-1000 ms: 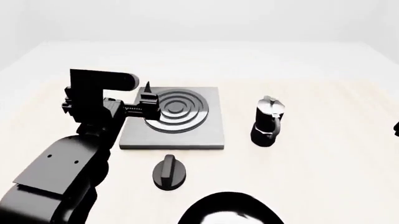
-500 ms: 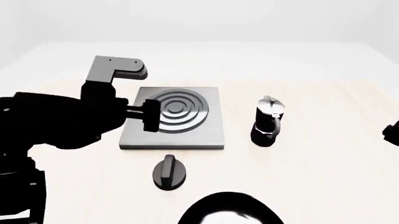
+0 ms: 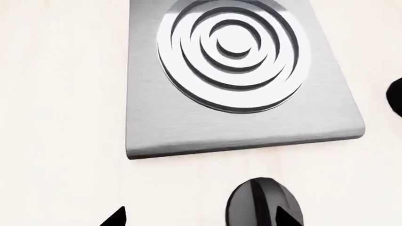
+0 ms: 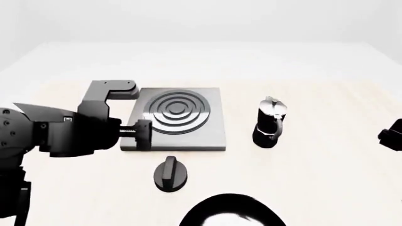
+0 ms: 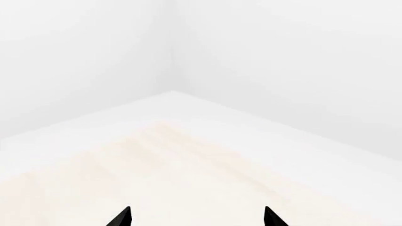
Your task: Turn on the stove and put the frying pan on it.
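The stove (image 4: 188, 134) is a flat grey square hotplate with a ringed burner (image 4: 176, 112); it also shows in the left wrist view (image 3: 188, 127). Its round black knob (image 4: 170, 173) lies on the table in front of the plate and shows in the left wrist view (image 3: 264, 203). The frying pan (image 4: 229, 212) is cut off at the head view's bottom edge; its handle is out of view. My left gripper (image 4: 143, 135) hangs open and empty at the plate's front left corner, above and behind the knob. My right gripper (image 5: 196, 217) is open and empty, far right.
A black-and-silver moka pot (image 4: 270, 123) stands right of the stove. The pale wooden table (image 4: 326, 179) stretches on all sides, white walls behind. Part of my right arm (image 4: 390, 134) shows at the head view's right edge.
My left gripper has drawn back from over the burner toward the plate's front left corner, lower and nearer the knob. My right arm has edged further into view.
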{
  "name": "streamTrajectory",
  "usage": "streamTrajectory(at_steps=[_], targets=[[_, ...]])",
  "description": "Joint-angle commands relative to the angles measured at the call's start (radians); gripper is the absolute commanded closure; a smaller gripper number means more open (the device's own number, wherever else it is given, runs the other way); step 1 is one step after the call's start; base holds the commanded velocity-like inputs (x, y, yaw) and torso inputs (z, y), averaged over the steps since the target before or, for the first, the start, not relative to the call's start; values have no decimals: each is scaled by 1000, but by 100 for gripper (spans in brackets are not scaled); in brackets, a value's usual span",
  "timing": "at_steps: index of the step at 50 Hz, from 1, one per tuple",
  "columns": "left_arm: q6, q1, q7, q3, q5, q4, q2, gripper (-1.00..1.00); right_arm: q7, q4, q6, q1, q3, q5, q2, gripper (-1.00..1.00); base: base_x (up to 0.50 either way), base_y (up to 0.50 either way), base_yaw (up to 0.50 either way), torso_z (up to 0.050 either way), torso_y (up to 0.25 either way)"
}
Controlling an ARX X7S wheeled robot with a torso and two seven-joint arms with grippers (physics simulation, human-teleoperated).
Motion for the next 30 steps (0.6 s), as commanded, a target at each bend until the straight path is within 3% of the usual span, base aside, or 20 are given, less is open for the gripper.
streamTrajectory(at_steps=[1,17,30], targets=[[28,19,5,19,-18,-36,-16,-100,1,9,-6,-5,-4,1,-4,-100,0,0,0,0,0],[34,52,4,49,-20,-75,-28,-100,0,32,-24,-14,-8,2,-8,-100,0,0,0,0,0],[58,88,139,64,12,-60,-79,-100,2,43,-33,-23,-8,2,-10,-100,0,0,0,0,0]])
